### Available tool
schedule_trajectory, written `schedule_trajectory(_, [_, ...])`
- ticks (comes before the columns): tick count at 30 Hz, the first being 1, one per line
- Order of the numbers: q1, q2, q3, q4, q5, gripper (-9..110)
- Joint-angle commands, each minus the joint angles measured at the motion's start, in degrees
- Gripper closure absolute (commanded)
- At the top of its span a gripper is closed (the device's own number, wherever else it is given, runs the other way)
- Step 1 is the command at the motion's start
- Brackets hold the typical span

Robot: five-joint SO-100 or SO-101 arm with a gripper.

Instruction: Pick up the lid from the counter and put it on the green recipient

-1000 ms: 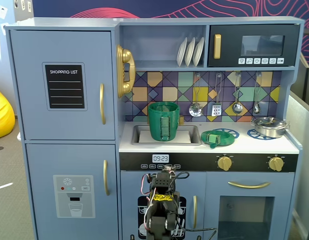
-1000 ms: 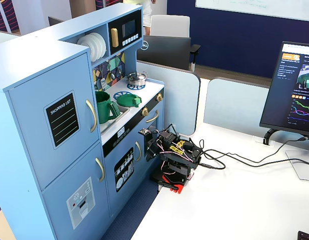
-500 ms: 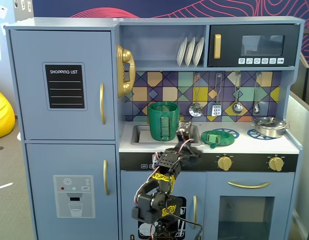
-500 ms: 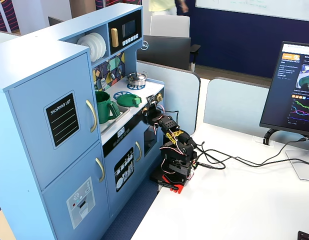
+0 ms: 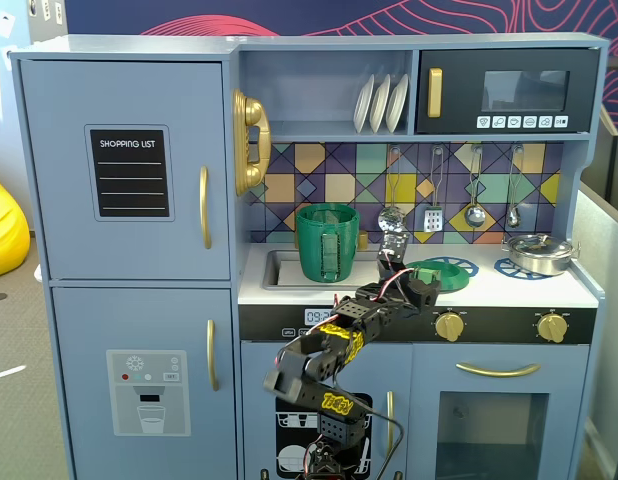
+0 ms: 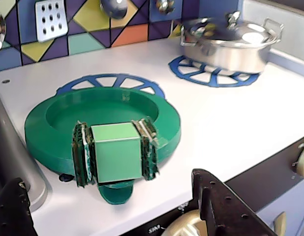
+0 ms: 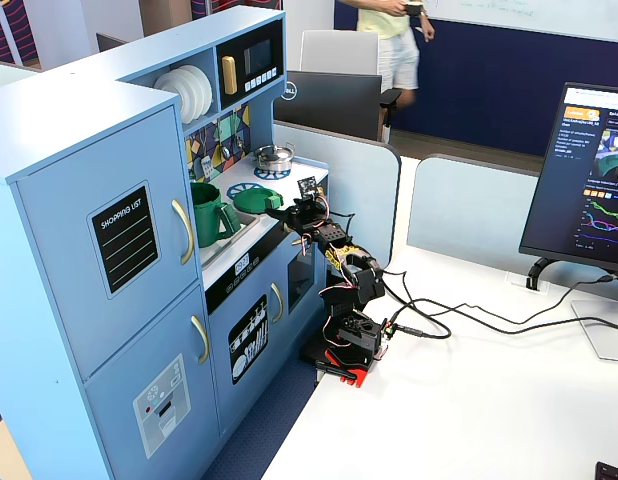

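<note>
The lid (image 6: 48, 132) is a flat round green disc lying on the white counter over a blue burner ring (image 6: 110, 81). A light green cube handle (image 6: 117, 152) with padded strips on both sides stands at its near edge, above a small tab (image 6: 115, 193). My gripper (image 6: 108, 179) is open, with its black fingers (image 6: 226, 206) wide apart, low and in front of the handle, touching nothing. In both fixed views the gripper (image 5: 419, 285) (image 7: 279, 210) is at the counter's front edge beside the lid (image 5: 429, 270) (image 7: 251, 200). The green recipient (image 5: 327, 242) (image 7: 207, 213) stands upright at the sink, left of the lid.
A shiny steel pot (image 6: 230, 42) (image 5: 537, 252) with its own lid sits on the second burner ring (image 6: 191, 71) to the right. The sink (image 6: 9, 147) is left of the lid. Utensils (image 5: 475, 212) hang on the backsplash. Gold knobs (image 5: 449, 325) sit below the counter edge.
</note>
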Motion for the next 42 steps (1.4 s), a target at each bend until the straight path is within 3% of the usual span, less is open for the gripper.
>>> schedule_trajectory(1, [-0.35,-5.45,-7.21,-4.66,0.62,66])
schedule_trajectory(11, [-0.44,-19.95,-21.45,-5.80,2.11,69])
schedule_trajectory(28, [-3.87,-24.61,-22.06,-5.01,0.53,75])
schedule_trajectory(30, [-4.48,-24.79,-21.88,-5.45,0.26,79])
schedule_trajectory(33, [-5.54,-24.96,-21.71,-6.50,-1.58,101])
schedule_trajectory(42, [-6.15,-24.96,-30.85,-7.29,0.97,101])
